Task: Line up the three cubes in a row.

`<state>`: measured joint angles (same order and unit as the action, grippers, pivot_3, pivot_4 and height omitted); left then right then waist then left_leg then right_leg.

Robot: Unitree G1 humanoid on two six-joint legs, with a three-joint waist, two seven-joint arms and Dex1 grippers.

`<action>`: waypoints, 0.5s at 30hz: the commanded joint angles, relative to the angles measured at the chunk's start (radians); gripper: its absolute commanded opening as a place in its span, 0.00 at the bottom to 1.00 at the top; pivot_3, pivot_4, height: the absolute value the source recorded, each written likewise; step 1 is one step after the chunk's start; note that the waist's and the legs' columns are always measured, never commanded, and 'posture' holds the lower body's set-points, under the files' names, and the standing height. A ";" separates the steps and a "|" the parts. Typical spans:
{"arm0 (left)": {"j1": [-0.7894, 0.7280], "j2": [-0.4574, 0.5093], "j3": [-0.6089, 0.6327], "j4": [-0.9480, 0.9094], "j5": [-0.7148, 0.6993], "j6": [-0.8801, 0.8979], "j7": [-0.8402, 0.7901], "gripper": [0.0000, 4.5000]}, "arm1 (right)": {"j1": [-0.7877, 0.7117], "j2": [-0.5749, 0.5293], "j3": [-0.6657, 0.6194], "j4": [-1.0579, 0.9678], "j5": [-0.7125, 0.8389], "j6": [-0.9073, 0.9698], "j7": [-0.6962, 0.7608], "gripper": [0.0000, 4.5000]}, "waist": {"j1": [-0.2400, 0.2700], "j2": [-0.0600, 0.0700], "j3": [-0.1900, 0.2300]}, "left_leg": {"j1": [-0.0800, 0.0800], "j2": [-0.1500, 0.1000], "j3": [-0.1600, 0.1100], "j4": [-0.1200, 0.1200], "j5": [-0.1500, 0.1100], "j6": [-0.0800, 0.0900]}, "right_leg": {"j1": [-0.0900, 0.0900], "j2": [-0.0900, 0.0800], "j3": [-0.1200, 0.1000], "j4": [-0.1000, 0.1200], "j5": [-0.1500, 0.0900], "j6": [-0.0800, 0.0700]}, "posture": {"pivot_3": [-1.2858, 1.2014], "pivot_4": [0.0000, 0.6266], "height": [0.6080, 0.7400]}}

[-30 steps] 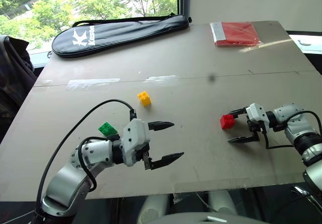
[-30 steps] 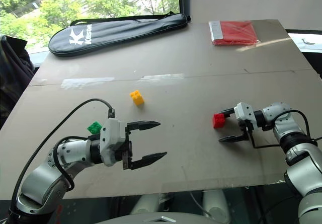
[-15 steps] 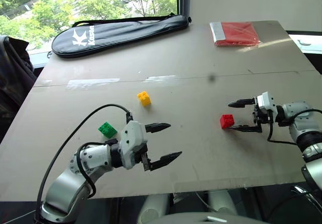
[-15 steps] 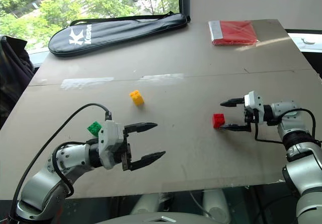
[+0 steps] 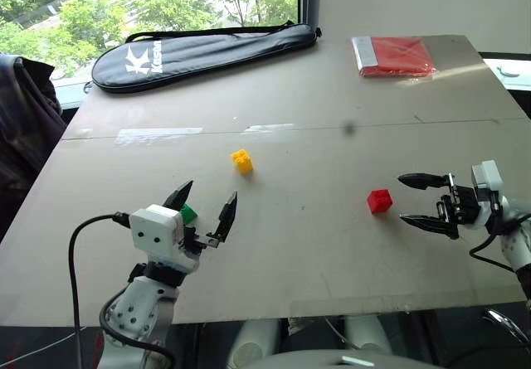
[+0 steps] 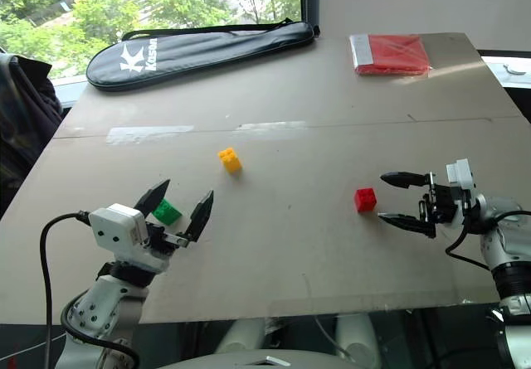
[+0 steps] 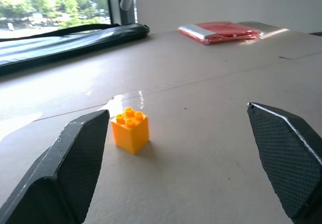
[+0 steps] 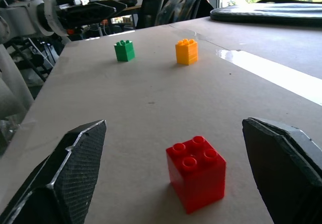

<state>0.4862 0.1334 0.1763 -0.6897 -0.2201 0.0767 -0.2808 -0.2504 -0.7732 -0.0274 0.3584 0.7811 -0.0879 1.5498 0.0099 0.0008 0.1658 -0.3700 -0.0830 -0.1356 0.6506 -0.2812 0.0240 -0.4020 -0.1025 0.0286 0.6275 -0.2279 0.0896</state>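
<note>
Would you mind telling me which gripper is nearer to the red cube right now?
The right gripper. It sits just beside the red cube, jaws open toward it without touching. The left gripper is far across the table, by the green cube.

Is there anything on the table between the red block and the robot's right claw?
No. Bare tabletop separates the small red plastic studded cube from the open right gripper; they are not touching. The head views show this.
</note>
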 commanded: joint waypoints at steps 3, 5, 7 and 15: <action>0.056 -0.102 0.044 -0.036 0.117 0.020 0.195 1.00 | 0.081 -0.001 -0.118 -0.138 0.017 0.056 -0.003 0.99 | 0.011 -0.001 0.001 | -0.001 0.000 0.000 0.002 -0.001 0.001 | 0.000 0.000 -0.001 0.000 0.001 0.001 | 0.52 0.24 0.94; 0.060 -0.114 0.043 -0.033 0.136 0.031 0.221 1.00 | 0.095 0.005 -0.135 -0.155 0.010 0.060 0.008 0.99 | 0.013 -0.002 0.001 | -0.002 0.000 -0.001 0.004 0.000 0.001 | 0.000 0.001 -0.002 0.000 0.002 0.003 | 0.52 0.24 0.94; 0.061 -0.126 0.042 -0.014 0.147 0.044 0.245 1.00 | 0.106 0.017 -0.153 -0.161 0.013 0.059 0.029 0.99 | 0.011 -0.002 0.000 | -0.002 0.000 0.000 0.005 0.000 0.001 | 0.000 0.001 -0.002 0.000 0.003 0.003 | 0.52 0.24 0.94; 0.018 -0.139 -0.009 0.050 0.182 0.033 0.270 1.00 | 0.135 0.048 -0.205 -0.207 0.080 0.096 0.065 0.99 | 0.007 -0.002 0.000 | -0.002 0.000 0.000 0.005 0.000 0.001 | 0.000 0.001 -0.001 0.000 0.003 0.003 | 0.52 0.24 0.94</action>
<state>0.5025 0.0020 0.1782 -0.6364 -0.0546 0.1251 -0.0294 -0.1203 -0.7261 -0.1953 0.1910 0.8344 -0.0017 1.5647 0.0166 -0.0017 0.1663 -0.3724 -0.0831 -0.1354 0.6554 -0.2814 0.0252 -0.4018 -0.1015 0.0273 0.6276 -0.2248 0.0931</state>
